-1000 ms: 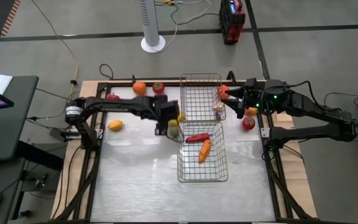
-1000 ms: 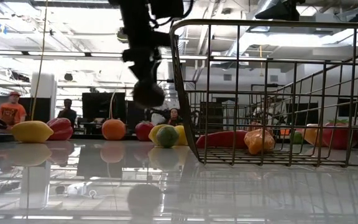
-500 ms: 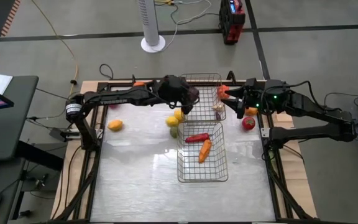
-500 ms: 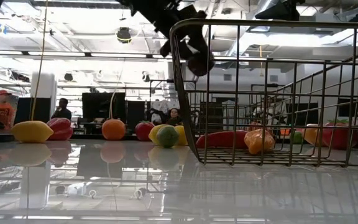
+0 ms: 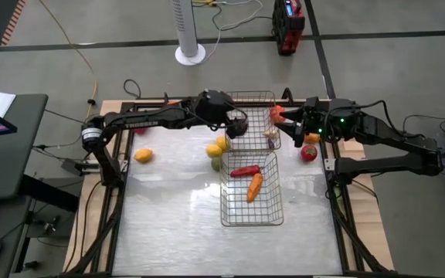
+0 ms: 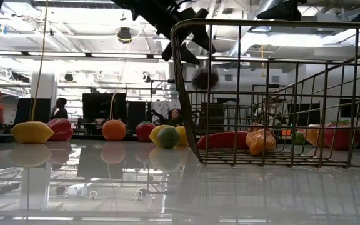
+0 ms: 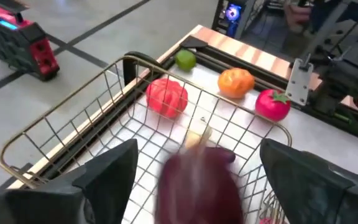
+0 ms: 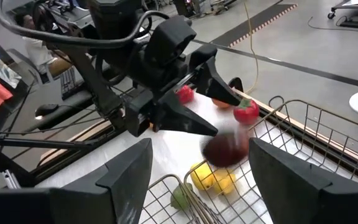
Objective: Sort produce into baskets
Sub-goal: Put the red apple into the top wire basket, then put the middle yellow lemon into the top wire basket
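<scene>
Left gripper [image 5: 238, 123] is over the far basket's [image 5: 249, 96] near-left corner. 1 second back it was down beside the lime and lemon, outside the near basket; half a second back it was already up here with a dark round fruit in its fingers.

Now the fingers are spread and empty. The dark fruit [image 6: 204, 78] is out of them, caught mid-air just below the fingertips and inside the far basket's rim. In the left wrist view it is a blur [image 7: 197, 186] between the 2 fingers, with the mesh underneath.

Judgement: a release, not a slip; the fruit should land in the far basket, next to the garlic bulb already lying there.

Right gripper [image 5: 287, 118] hangs at the far basket's right side, fingers apart, nothing in them, unmoved over the second.

Outside the far basket, to its left: lemon [image 5: 221, 144], lime [image 5: 215, 163], another lemon [image 5: 143, 155]. To its right: tomato [image 5: 308, 153].
</scene>
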`<control>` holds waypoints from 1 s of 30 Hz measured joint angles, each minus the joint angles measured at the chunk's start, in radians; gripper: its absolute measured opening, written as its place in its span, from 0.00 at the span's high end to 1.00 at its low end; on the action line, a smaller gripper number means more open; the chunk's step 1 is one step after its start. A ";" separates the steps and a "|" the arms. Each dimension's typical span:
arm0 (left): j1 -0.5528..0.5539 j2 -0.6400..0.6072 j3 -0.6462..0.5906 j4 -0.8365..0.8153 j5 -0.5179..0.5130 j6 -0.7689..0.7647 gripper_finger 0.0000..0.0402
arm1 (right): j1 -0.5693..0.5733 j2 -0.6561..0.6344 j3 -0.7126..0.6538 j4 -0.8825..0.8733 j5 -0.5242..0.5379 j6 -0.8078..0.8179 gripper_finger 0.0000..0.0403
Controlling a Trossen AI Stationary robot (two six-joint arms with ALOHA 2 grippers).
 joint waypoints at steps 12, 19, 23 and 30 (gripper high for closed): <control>0.016 -0.016 0.096 -0.412 0.000 0.090 0.18 | 0.000 0.000 0.000 -0.010 0.000 -0.002 0.28; 0.036 -0.057 -0.010 -0.614 0.095 0.187 0.19 | 0.000 0.000 0.000 -0.015 0.001 0.003 0.28; 0.046 -0.084 -0.150 -0.526 0.150 0.191 0.24 | 0.000 0.000 0.000 -0.016 0.004 0.005 0.28; 0.039 -0.083 -0.348 -0.310 0.159 0.260 0.29 | 0.000 0.001 0.000 -0.023 0.004 0.021 0.28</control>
